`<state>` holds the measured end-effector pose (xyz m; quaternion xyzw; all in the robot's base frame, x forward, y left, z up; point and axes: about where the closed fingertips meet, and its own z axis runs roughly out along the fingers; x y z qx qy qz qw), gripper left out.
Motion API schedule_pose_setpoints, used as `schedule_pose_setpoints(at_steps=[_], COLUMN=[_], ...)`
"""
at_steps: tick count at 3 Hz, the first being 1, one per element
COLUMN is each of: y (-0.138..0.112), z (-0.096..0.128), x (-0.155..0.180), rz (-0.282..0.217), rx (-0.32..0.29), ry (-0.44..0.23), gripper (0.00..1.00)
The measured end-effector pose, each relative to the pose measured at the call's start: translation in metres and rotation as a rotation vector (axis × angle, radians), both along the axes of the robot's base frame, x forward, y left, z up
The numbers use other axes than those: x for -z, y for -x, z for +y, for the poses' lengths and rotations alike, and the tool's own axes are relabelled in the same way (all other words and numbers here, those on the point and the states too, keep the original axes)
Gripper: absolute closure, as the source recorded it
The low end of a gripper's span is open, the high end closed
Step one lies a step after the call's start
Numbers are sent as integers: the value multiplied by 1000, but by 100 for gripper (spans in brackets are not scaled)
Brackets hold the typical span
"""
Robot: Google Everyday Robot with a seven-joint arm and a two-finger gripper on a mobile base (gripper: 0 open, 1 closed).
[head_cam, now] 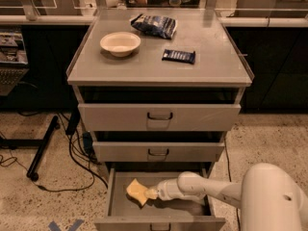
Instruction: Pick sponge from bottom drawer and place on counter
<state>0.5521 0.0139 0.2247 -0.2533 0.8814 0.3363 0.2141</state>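
The bottom drawer (pixel 115 203) is pulled open below the two drawers above it. The pale-yellow sponge (pixel 136 191) is held up off the drawer's floor, left of the middle. My gripper (pixel 152 193) reaches into the drawer from the right, on a white arm that comes in from the lower right. Its tips hold the sponge's right edge. The grey counter (pixel 144 66) is the cabinet's top, high above the gripper.
On the counter stand a cream bowl (pixel 120 44), a dark snack bag (pixel 155 25) and a dark wrapped bar (pixel 178 56). Cables (pixel 77 162) and a black stand leg (pixel 42 148) lie on the floor left of the cabinet.
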Motion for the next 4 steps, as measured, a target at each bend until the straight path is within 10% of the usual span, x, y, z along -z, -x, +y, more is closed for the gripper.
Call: schedule_pose_setpoints(at_steps=[4], y=[-13], z=[-1], x=[-225], rz=[-299], rx=[-186], ry=[-27], gripper=[100])
